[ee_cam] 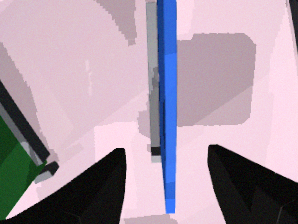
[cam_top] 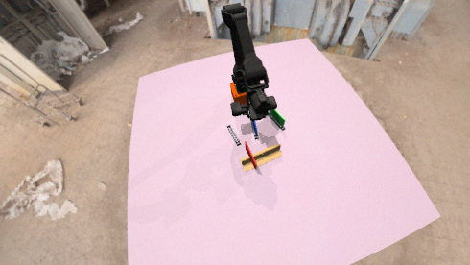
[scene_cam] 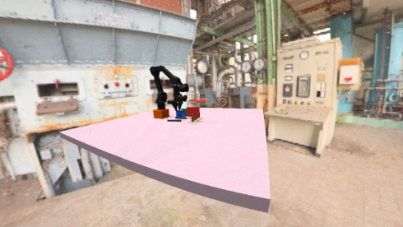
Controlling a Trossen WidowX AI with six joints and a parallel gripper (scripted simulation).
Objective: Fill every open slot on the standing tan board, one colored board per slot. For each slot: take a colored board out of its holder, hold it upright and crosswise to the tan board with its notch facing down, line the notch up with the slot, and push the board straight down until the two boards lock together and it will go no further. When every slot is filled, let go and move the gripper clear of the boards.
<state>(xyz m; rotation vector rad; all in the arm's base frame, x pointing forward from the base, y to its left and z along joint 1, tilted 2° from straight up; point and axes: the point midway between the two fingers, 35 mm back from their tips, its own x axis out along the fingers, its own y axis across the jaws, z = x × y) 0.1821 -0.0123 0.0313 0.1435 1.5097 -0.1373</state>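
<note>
The tan board (cam_top: 270, 155) (scene_cam: 198, 120) stands on the worktop (cam_top: 192, 192) (scene_cam: 206, 152) (ee_cam: 109, 137) as the receiving piece, with the red board (cam_top: 250, 155) (scene_cam: 193, 111) upright and crosswise to it near one end, an arrangement that lets two notched edges interlock. On the arm's side of the tan board, the blue board (cam_top: 255, 129) (scene_cam: 181, 113) (ee_cam: 171, 100) is on edge at its holder (ee_cam: 154, 100), presumably kept upright so that its faces can be gripped and its notch stays facing down. The gripper (cam_top: 252, 118) (scene_cam: 178, 109) (ee_cam: 166, 155) is open, its fingers apart on either side of the blue board's line and not closed on it; that straddle suits a squeeze across the thin faces. The green board (cam_top: 277, 117) (scene_cam: 183, 110) (ee_cam: 15, 170), also on the arm's side of the tan board, is set at a slant to the blue one, so it will probably need a turn of the wrist before it goes in. Nearer the tan board's red end lies an empty holder (cam_top: 233, 134) (scene_cam: 174, 120), likely the red board's. The remaining slots are too small to judge here; blue seems next, and closing off-centre could tip it.
</note>
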